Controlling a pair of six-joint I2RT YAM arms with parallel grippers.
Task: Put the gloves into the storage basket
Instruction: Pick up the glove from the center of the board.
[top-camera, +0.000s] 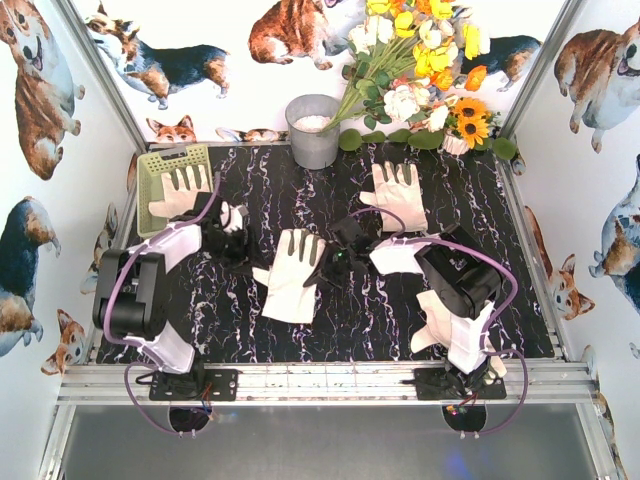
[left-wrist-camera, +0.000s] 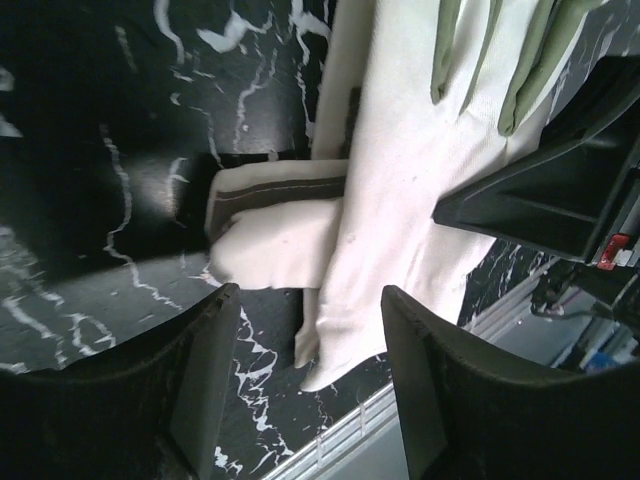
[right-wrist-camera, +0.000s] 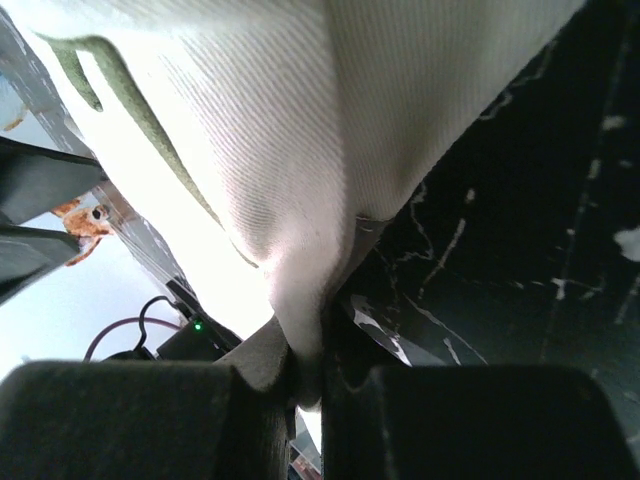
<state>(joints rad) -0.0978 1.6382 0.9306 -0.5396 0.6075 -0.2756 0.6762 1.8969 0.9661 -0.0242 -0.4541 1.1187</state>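
The right tool (right-wrist-camera: 305, 372) was clenched on a fold of the centre glove (top-camera: 288, 285). The wrist view showed the cream cloth, woven in fine diagonal ribs, squeezed thin between the two dark pads. This glove lay on the black counter (top-camera: 350, 325), which had white marble veins, between the two arms. Its fingers carried smooth grey-green patches.

The left tool (left-wrist-camera: 309, 295) was released, its fingers wide apart, and the glove's edge was seen between them. Beside that edge was a folded cream piece with a dark stitched band.

A small red label (left-wrist-camera: 618, 250) on black housing was too small to read.

The storage basket (top-camera: 150, 172), of pale green plastic with slotted walls, stood at the far left. It held one basket glove (top-camera: 180, 192) with its fingers spread.

A far glove (top-camera: 398, 192) and a near glove (top-camera: 455, 330) lay on the right side.
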